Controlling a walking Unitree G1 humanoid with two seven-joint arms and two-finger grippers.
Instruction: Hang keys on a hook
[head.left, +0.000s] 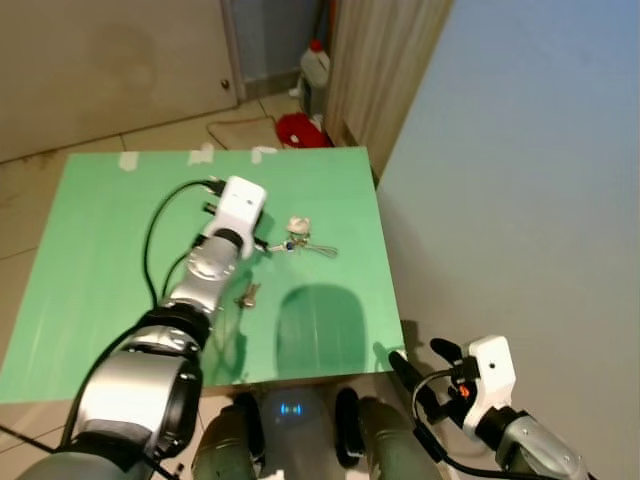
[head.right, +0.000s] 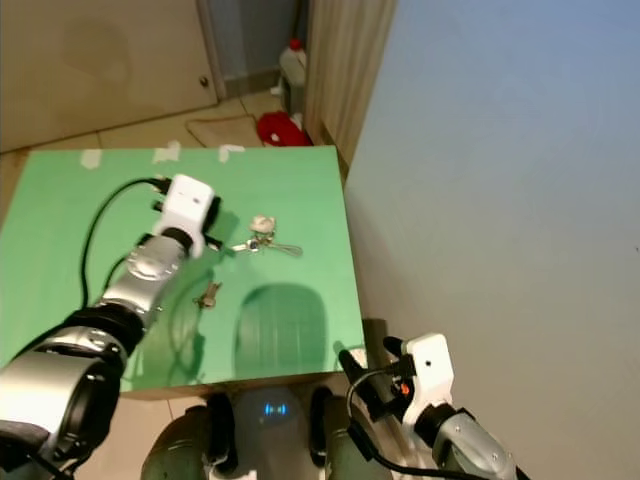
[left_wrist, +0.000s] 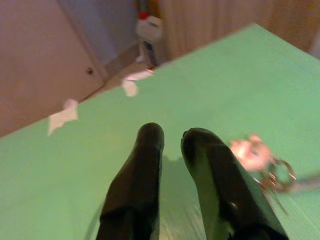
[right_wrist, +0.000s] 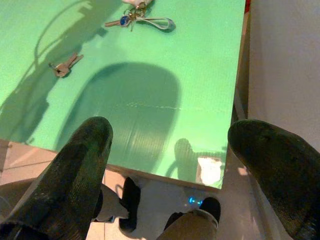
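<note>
One bunch of silver keys with a pale fob (head.left: 299, 240) lying on the green counter (head.left: 90, 260), a small pair of brass keys (head.left: 246, 294) nearby, left gripper (left_wrist: 172, 137) hovering beside the bunch with fingers nearly together, right gripper (right_wrist: 170, 150) hanging spread wide off the counter's edge.

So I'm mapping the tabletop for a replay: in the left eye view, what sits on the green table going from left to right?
Small pair of keys → key bunch with pale fob → its loop strap, all on the green table.
</note>
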